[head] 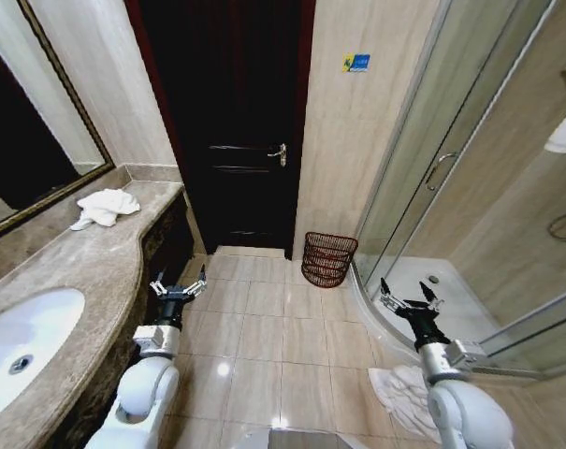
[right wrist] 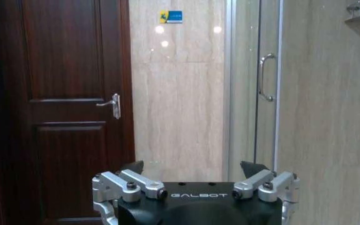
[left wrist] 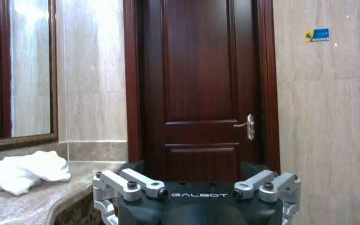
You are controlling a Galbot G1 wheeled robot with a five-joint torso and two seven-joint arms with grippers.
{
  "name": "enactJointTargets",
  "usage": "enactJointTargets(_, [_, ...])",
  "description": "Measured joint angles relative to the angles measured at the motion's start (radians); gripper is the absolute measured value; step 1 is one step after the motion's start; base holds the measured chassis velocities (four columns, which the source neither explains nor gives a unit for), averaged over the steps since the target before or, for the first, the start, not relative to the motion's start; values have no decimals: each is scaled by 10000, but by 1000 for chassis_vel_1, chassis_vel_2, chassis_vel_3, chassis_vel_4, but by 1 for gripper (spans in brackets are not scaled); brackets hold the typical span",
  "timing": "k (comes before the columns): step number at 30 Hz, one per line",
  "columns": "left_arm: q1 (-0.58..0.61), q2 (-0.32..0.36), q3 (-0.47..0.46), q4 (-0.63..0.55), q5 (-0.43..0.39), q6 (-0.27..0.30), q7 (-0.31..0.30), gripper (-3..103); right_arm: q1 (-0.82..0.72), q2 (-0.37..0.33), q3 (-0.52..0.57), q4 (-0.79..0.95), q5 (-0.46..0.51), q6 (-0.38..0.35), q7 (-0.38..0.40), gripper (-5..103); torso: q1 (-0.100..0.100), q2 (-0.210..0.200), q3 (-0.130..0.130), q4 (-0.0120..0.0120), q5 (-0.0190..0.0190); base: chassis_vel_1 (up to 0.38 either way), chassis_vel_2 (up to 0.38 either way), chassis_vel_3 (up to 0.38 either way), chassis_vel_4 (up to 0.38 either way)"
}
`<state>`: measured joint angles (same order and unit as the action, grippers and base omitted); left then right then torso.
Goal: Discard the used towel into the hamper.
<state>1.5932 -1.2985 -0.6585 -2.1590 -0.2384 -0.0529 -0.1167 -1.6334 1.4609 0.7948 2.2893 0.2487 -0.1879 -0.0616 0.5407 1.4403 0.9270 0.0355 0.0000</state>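
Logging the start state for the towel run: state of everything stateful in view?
Left gripper: open, empty, beside the counter.
Right gripper: open, empty, near the shower.
Towel: crumpled on the counter.
Hamper: upright on the floor, looks empty.
Door: closed.
Shower door: open.
Second towel: crumpled on the floor.

Tabletop (head: 95, 271): marble vanity, curved front edge, along robot's left wall below mirror. On it: crumpled white towel (head: 105, 206) at far end nr wall; white inset sink (head: 25, 337) at near end, well apart from towel. Floor (head: 264, 327): beige glossy tiles. On it: hamper (head: 328, 259), upright, beside shower glass, nr door; white cloth (head: 404, 393) at shower kerb.
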Motion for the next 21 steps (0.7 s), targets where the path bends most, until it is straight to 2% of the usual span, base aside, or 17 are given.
enactJointTargets(7, [132,23,-18,-21,-54,-31,149,100,-400,343,119,231,-506,76,-153,100,0,0,0,-2,-1,0,0,0,0])
enactJointTargets(12, [377,39,-47,45,-104,-327,344,100,-752,649,192,512,-639,190,-202,100,0,0,0,-1,-1,0,0,0,0])
enactJointTargets(21, [600,72,-126,-89,-87,-696,447,100,-1063,790,182,713,-679,305,-210,100,0,0,0,-1,-1,0,0,0,0])
